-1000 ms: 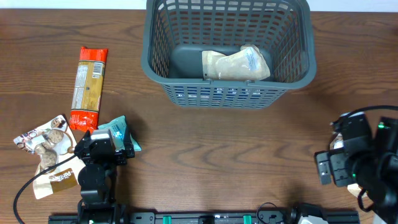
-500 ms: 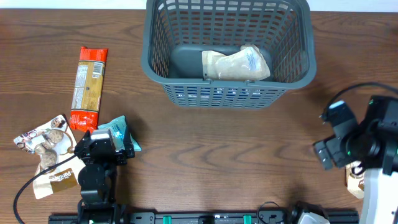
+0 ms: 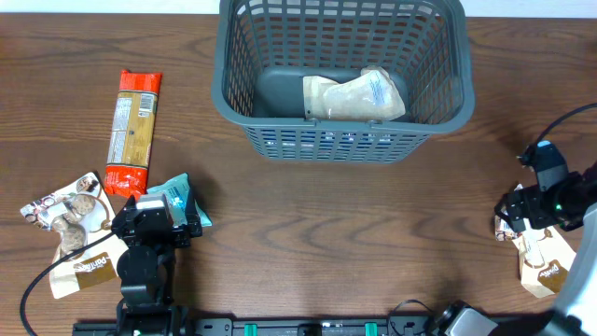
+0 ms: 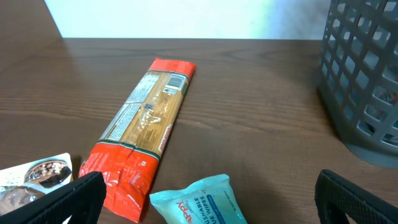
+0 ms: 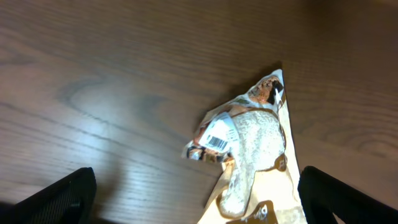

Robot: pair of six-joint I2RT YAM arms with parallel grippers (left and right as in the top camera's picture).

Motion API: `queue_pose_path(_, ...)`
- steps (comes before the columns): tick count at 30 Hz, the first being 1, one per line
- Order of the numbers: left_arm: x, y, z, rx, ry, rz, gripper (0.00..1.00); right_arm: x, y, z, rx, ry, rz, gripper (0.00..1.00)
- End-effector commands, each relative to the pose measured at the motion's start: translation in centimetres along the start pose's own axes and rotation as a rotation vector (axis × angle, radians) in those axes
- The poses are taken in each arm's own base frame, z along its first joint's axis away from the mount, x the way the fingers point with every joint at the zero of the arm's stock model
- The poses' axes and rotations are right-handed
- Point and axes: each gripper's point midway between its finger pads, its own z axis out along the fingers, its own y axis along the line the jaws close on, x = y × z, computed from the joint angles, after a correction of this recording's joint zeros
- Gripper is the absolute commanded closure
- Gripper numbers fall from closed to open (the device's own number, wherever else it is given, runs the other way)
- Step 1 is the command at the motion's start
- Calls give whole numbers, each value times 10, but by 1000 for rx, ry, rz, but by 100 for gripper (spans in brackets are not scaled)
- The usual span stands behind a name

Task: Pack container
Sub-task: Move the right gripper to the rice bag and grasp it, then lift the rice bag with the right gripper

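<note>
The dark grey basket (image 3: 341, 75) stands at the back centre with a beige packet (image 3: 354, 97) inside; its wall shows in the left wrist view (image 4: 364, 81). My left gripper (image 3: 173, 213) is open over a teal wipes packet (image 4: 202, 204) at the front left. An orange-red packet (image 4: 143, 127) lies beyond it, also seen from overhead (image 3: 133, 131). My right gripper (image 3: 519, 217) is open above a cream-and-brown snack packet (image 5: 252, 155) at the far right, which also shows in the overhead view (image 3: 543, 261).
A cookie packet (image 3: 65, 213) lies at the front left, beside the left arm. Cables run along the front edge.
My right arm has swung right and back from the front right, uncovering the cream-and-brown packet beneath it. The left arm and all packets on the left have not moved.
</note>
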Motion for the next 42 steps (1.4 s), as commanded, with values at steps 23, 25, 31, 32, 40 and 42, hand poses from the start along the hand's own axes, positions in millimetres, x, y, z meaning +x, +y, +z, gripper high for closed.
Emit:
queue_pose_path(23,13,5,1,-30,36,13,1,49,-36,62,-138,102,34,7)
queue_pose_path(25,13,7,1,-43,37,13,2,55,-34,66,-143,119,40,6)
queue_pose_path(31,13,13,1,-78,37,14,1,81,-27,87,-149,191,42,2)
queue_pose_path(32,13,13,1,-78,37,14,1,85,-28,90,-141,205,40,2)
queue_pose_path(40,13,14,1,-79,37,14,1,96,-47,101,-62,251,31,1)
queue_pose_path(42,13,15,1,-90,37,14,1,105,-48,104,-67,286,21,1)
